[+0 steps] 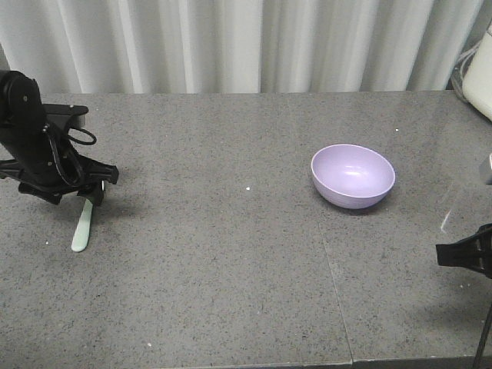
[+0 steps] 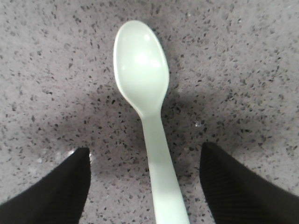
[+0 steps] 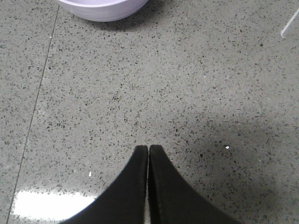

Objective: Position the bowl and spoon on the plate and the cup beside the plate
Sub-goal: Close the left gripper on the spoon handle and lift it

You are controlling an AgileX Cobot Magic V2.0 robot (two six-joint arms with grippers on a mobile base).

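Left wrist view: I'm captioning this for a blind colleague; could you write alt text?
A small pale mint-green plastic spoon lies face up on a speckled grey stone table. Its handle runs between the open black fingers of the left gripper, touching neither.

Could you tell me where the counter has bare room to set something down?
The widest bare stretch lies between the spoon and the bowl, running to the front edge. The back strip along the curtain is mostly bare. It is crowded only at the left hand over the spoon.
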